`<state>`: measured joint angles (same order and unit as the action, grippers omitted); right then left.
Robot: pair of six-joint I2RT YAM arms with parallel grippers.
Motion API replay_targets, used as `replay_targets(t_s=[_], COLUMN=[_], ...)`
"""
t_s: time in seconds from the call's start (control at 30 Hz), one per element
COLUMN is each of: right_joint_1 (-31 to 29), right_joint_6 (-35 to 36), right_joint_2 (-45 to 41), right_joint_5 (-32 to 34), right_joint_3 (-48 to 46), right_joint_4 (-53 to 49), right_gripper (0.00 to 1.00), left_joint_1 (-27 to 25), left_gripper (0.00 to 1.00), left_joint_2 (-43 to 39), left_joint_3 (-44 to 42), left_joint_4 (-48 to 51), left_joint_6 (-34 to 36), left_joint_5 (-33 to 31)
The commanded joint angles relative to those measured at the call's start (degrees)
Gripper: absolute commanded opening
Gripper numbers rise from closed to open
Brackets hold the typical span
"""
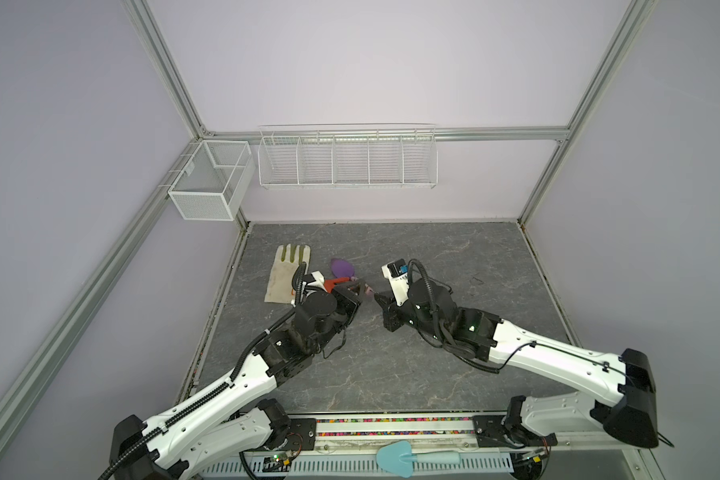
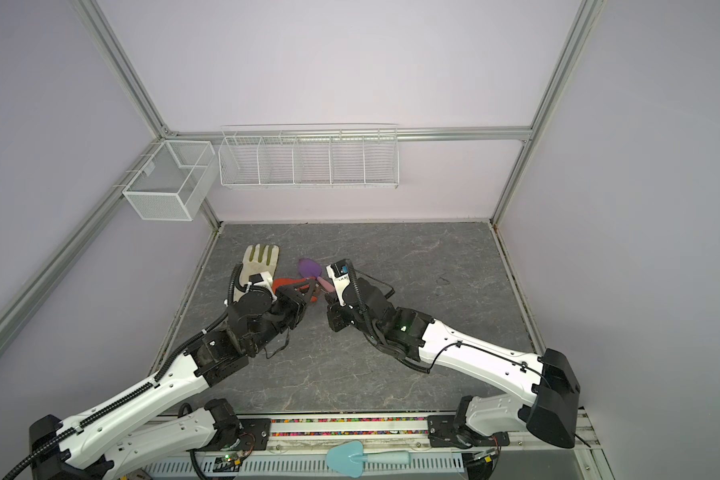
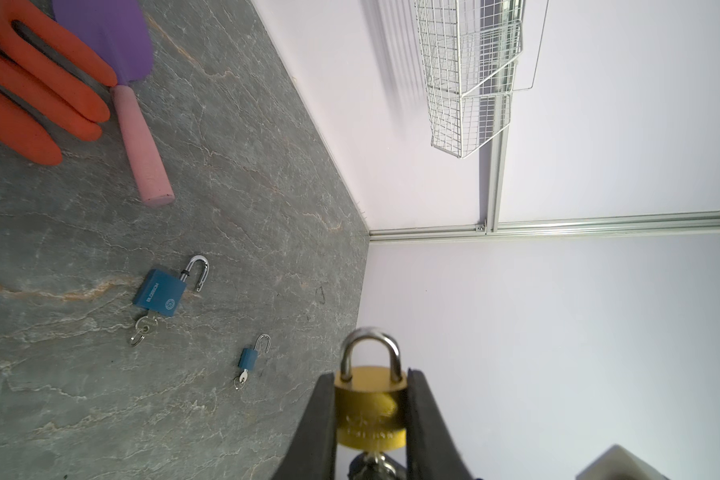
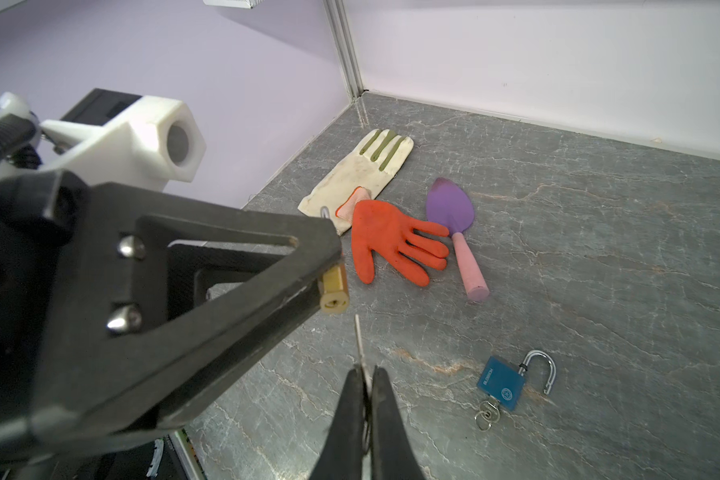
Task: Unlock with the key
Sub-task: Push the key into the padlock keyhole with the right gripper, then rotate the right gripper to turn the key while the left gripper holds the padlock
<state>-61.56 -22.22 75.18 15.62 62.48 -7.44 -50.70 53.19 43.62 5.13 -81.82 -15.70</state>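
A brass padlock (image 3: 371, 411) with its shackle closed sits between the fingers of my left gripper (image 3: 371, 374), which is shut on its body above the table. In the right wrist view its keyhole end (image 4: 334, 297) pokes out past the left gripper's black finger (image 4: 184, 291). My right gripper (image 4: 366, 370) is shut on a thin key (image 4: 358, 336). The key is seen edge-on, and its tip lies just short of the keyhole end. In both top views the left gripper (image 1: 358, 287) (image 2: 308, 293) and the right gripper (image 1: 377, 296) (image 2: 328, 297) meet tip to tip at mid-table.
On the table lie an open blue padlock (image 4: 501, 382) with a key in it and a smaller blue padlock (image 3: 248, 357). Behind them are an orange glove (image 4: 387, 241), a purple trowel (image 4: 449, 212) and a white glove (image 4: 362, 174). Wire baskets (image 1: 348, 160) hang on the back wall.
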Motion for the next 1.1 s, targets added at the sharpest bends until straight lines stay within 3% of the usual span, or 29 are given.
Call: replay_targets(t_s=[0.0, 0.57, 0.87, 1.07], right_joint_1=[-0.14, -0.4, -0.69, -0.74], right_joint_6=[1.01, 1.83, 1.51, 1.39], right_joint_2=[0.7, 1.72, 5.29, 6.13], right_joint_5=[-0.76, 0.01, 0.56, -1.09], right_joint_3=[1.48, 2.74, 3.42, 6.4], right_joint_4=[2.26, 2.37, 2.27, 1.62], right_gripper=[0.06, 0.06, 0.06, 0.06], left_joint_1=[-0.19, -0.19, -0.26, -0.32], left_gripper=[0.0, 0.0, 0.0, 0.0], left_joint_2=[0.07, -0.01, 0.42, 2.01], left_joint_3=[1.04, 1.23, 2.29, 5.15], left_joint_4=[-1.61, -1.43, -3.91, -2.19], left_joint_6=[-0.62, -1.05, -3.48, -0.27], left_joint_5=[0.06, 0.58, 4.33, 7.97])
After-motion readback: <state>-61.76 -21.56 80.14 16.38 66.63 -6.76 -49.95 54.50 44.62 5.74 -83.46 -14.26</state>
